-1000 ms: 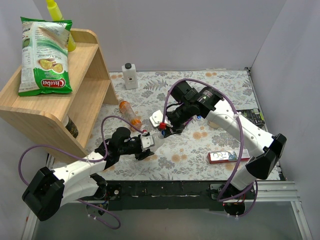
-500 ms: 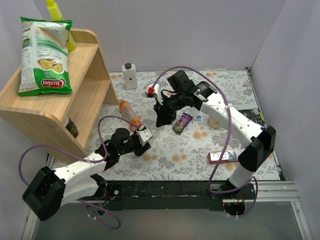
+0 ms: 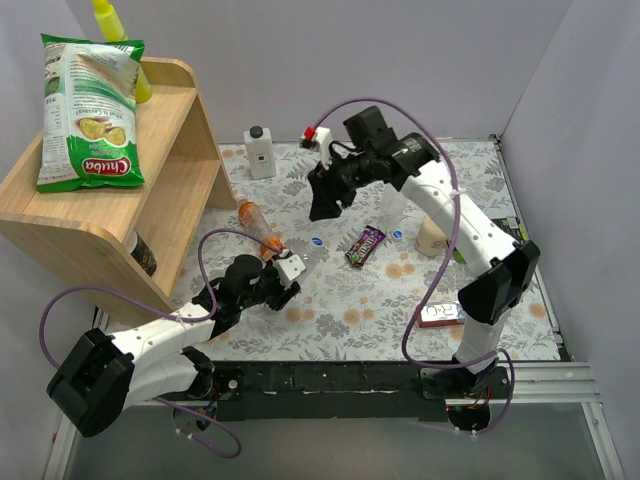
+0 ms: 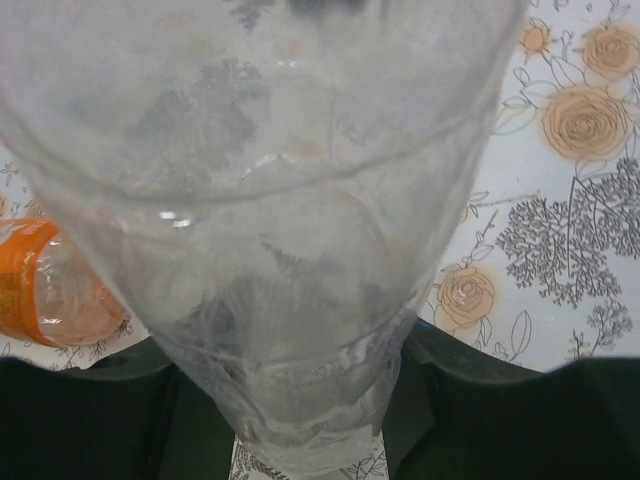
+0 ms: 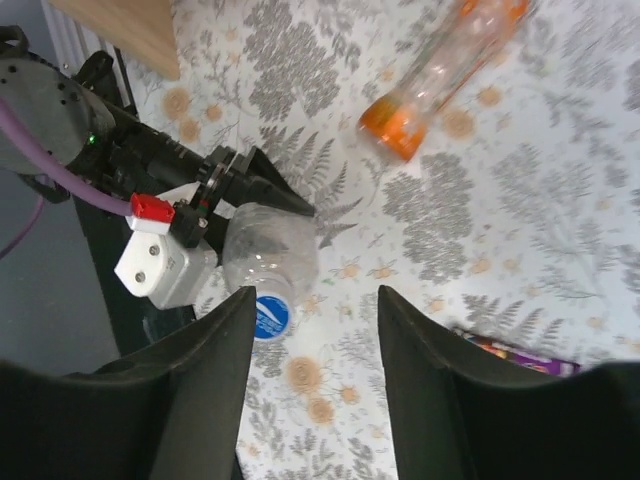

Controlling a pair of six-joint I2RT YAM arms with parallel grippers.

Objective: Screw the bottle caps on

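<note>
My left gripper (image 3: 287, 274) is shut on the base of a clear bottle (image 3: 304, 257) that points toward the table's middle. A blue cap (image 3: 317, 242) sits on the bottle's mouth. The bottle fills the left wrist view (image 4: 270, 230), with my left gripper (image 4: 300, 350) closed round it. In the right wrist view the bottle (image 5: 268, 250) and its cap (image 5: 271, 316) lie below my right gripper (image 5: 315, 300), which is open and empty. In the top view my right gripper (image 3: 322, 203) hangs above the table. An orange bottle (image 3: 259, 224) lies on its side. A second clear bottle with a blue cap (image 3: 398, 235) lies on the cloth.
A wooden shelf (image 3: 170, 170) with a chip bag (image 3: 88, 110) stands at the left. A white square bottle (image 3: 260, 152) stands at the back. A candy bar (image 3: 366, 243), a cream bottle (image 3: 432, 236) and a red-edged card (image 3: 445, 312) lie to the right.
My right gripper has drawn back and up from the clear bottle's mouth toward the far side. The blue cap now shows on the bottle. My left gripper kept hold of the bottle.
</note>
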